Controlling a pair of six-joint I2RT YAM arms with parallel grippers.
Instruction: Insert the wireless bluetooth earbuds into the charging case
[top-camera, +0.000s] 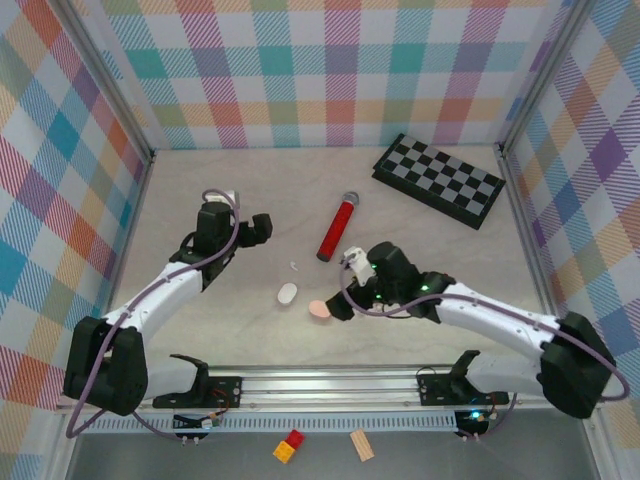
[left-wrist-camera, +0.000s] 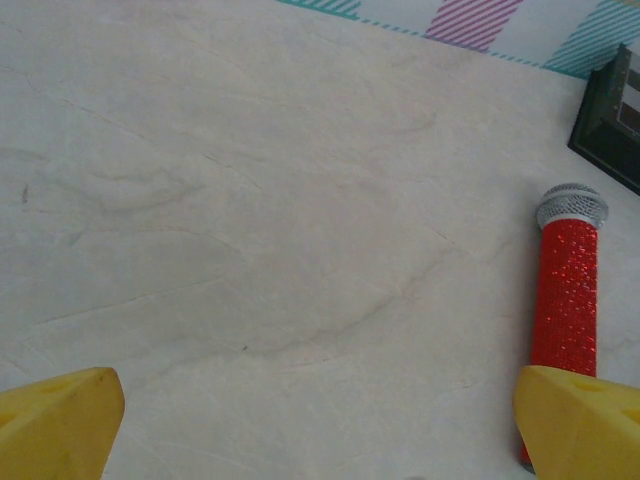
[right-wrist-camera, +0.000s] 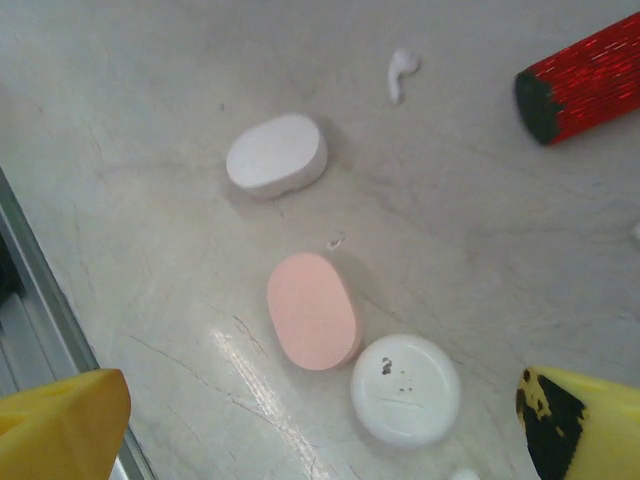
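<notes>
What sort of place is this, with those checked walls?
Probably a robot test booth: a left arm and right arm bolted to a rail at the table edge, patterned walls boxing it in, and props such as a red microphone and a chessboard.

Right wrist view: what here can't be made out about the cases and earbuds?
Round white case: blurred; lid open or shut unclear.
White earbud: too small for detail.
Speck by pink case: too small to identify.
Red microphone: cut off by right edge.
</notes>
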